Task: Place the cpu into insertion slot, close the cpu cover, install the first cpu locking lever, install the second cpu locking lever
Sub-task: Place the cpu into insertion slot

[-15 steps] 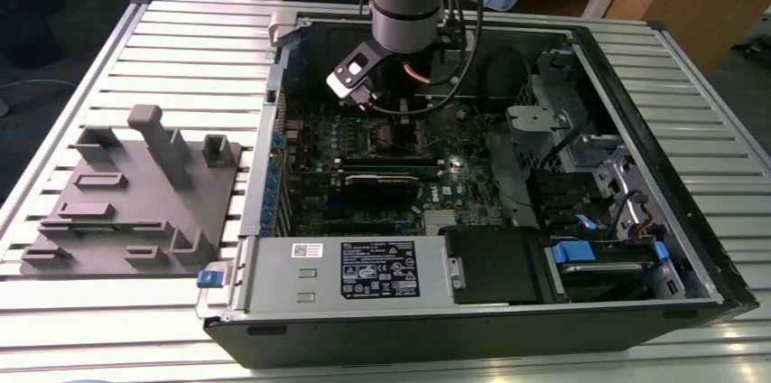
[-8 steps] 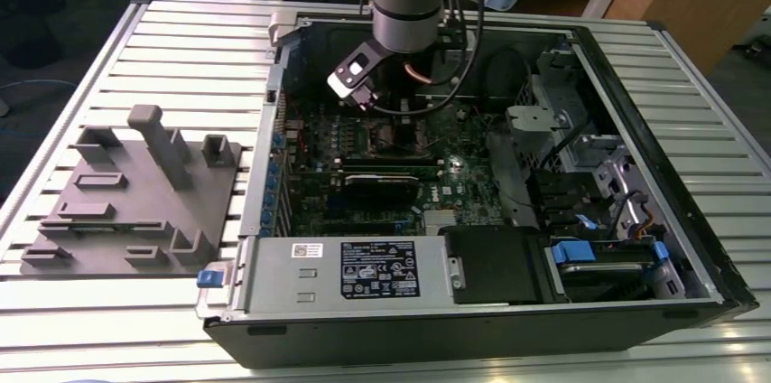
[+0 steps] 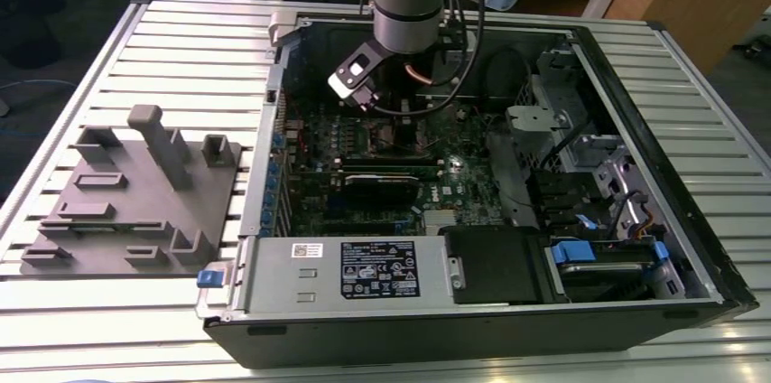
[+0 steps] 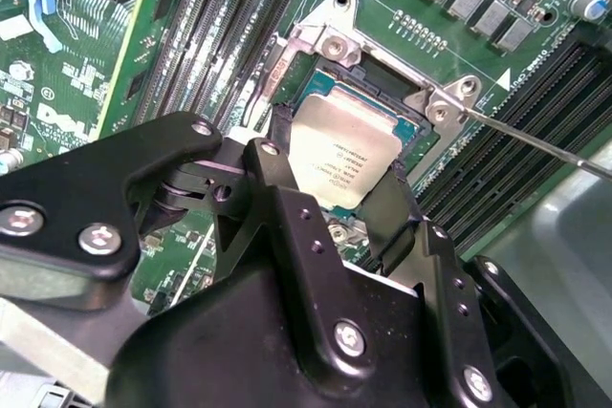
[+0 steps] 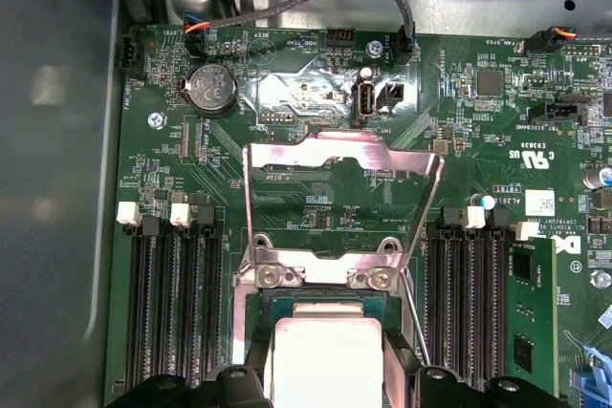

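The cpu (image 4: pixel 349 145), a pale silver square chip, sits between my gripper's (image 4: pixel 337 167) two black fingers (image 4: pixel 277 155), which press on its opposite edges. It hangs level over the insertion slot (image 4: pixel 368 74), whose dark rim shows just beyond the chip. In the first wrist view the cpu (image 5: pixel 325 346) lies right below the cpu cover (image 5: pixel 344 148), a metal frame with a cut-out centre that stands raised on its hinge. A thin locking lever (image 4: pixel 535 145) juts out sideways from the socket bracket. In the exterior view the arm (image 3: pixel 410 13) reaches down into the open computer case.
Long black memory slots (image 5: pixel 177 303) flank the socket on both sides. The green motherboard (image 3: pixel 398 175) lies in the case, with a power supply (image 3: pixel 349 270) at the front and drive bays (image 3: pixel 590 166) on the exterior view's right. A grey fixture plate (image 3: pixel 133 202) lies on the exterior view's left.
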Robot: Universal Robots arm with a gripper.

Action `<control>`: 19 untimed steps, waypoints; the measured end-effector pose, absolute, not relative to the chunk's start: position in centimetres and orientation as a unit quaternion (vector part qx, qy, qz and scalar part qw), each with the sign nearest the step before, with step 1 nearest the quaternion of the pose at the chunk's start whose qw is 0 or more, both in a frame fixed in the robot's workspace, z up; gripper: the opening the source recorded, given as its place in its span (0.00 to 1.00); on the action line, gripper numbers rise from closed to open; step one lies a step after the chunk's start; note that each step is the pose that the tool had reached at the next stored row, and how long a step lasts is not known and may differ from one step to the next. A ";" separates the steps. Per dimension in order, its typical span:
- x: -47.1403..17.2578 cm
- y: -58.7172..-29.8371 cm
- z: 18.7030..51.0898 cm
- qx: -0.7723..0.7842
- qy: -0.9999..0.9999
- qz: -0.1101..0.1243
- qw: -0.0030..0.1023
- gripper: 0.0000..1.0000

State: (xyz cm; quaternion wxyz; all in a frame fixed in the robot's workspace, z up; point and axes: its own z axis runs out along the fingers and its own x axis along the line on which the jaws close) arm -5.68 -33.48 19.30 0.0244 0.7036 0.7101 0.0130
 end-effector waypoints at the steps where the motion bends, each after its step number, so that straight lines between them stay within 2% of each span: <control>1: -5.7 -33.5 19.3 0.704 0.710 0.013 0.024 0.54; 19: -5.7 -33.5 19.4 0.704 0.710 0.013 0.024 0.54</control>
